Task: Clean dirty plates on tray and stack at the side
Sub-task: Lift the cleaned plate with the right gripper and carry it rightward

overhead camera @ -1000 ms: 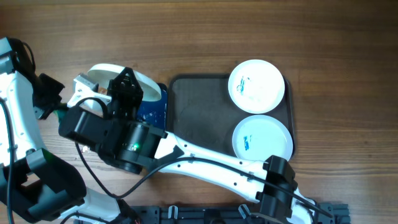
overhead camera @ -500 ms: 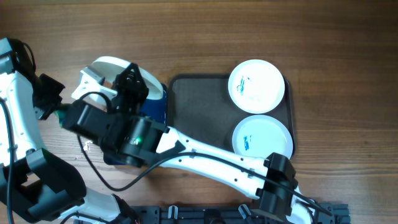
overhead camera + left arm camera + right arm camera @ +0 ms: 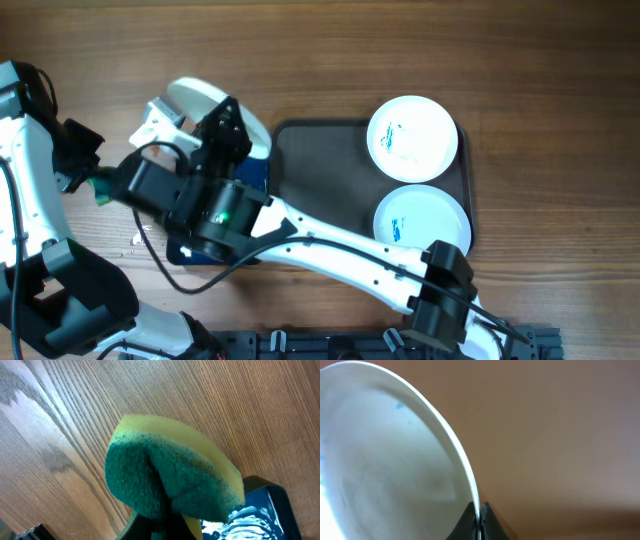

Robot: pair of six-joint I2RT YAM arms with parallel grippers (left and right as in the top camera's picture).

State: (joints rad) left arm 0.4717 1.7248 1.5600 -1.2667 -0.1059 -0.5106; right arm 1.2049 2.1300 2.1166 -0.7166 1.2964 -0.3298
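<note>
Right claw (image 3: 477,519) is closed on the rim of one plate (image 3: 195,100), carried slightly rightward since before, just left of the tray (image 3: 320,170). Two plates (image 3: 412,138) are kept at the tray's right edge, its left half bare. Left claw (image 3: 159,527) is closed on a sponge (image 3: 170,480).

Robot lab bench, bare wooden table (image 3: 560,60), two white arms (image 3: 340,255)

Beneath the right arm (image 3: 330,250) we see only the far rim of the lifted plate (image 3: 197,98) and a strip of blue tray (image 3: 256,172). Close up, that plate is blurred, and the sponge (image 3: 170,475) runs off the bottom edge.
</note>
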